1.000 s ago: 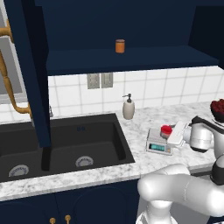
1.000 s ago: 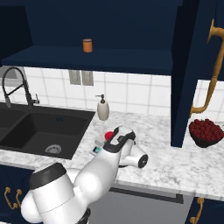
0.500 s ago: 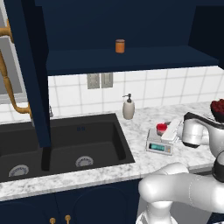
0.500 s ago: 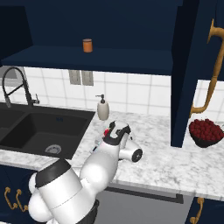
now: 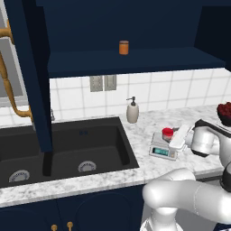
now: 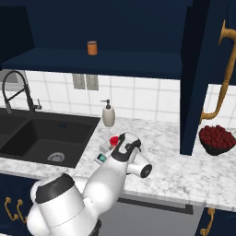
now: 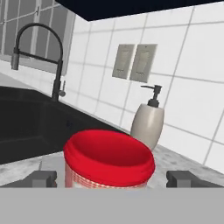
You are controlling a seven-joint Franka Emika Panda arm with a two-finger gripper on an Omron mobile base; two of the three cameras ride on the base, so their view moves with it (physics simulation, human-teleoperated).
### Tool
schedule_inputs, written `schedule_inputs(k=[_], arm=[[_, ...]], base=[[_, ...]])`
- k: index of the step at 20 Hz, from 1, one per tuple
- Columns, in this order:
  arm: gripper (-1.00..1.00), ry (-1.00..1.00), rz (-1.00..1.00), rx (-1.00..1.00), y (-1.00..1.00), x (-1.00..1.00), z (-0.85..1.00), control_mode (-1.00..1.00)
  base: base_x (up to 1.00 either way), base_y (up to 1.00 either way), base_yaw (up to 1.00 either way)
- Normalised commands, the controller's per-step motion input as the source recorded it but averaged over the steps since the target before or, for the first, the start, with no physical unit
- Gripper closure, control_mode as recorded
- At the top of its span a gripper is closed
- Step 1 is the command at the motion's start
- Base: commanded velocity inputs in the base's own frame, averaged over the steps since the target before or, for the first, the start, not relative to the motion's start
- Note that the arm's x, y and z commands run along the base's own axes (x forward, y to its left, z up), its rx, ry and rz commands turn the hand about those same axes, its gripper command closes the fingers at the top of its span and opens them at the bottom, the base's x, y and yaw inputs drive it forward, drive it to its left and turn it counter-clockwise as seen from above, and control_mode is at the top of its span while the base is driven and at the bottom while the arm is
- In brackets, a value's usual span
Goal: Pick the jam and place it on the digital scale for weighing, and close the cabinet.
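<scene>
The jam [image 5: 167, 134] stands upright on the digital scale [image 5: 163, 149], which lies on the marble surface [image 5: 149, 124] to the right of the black sink [image 5: 63, 149], in front of the soap dispenser [image 5: 132, 110]. In the hand view the jar's red lid [image 7: 109, 155] sits between the two dark fingertips [image 7: 41, 178], which stand apart on either side with a gap to the jar; the pincer [image 5: 177, 139] is open and grips nothing. Compared with half a second ago, the hand has drawn back slightly toward the right, away from the jar. The cabinet [image 6: 203, 69] door remains open, with the orange-brown jar [image 5: 123, 47] on its shelf [image 5: 135, 61]. A bowl of red fruit [image 6: 217, 138] sits at the far right
</scene>
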Motion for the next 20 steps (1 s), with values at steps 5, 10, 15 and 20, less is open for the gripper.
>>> schedule_inputs(k=[5, 10, 15, 20], arm=[[-1.00, -0.01, 0.00, 0.00, -0.14, -0.06, 0.00, -1.00], [-1.00, -0.13, -0.05, 0.00, -0.53, -0.43, 0.28, -1.00], [-1.00, -0.66, 0.00, 0.06, -0.58, -0.76, 0.69, -1.00], [-1.00, -0.75, 0.00, 0.23, -0.85, -0.48, 0.68, -1.00]], base=[[0.00, 0.00, 0.00], [0.00, 0.00, 0.00], [0.00, 0.00, 0.00], [0.00, 0.00, 0.00]])
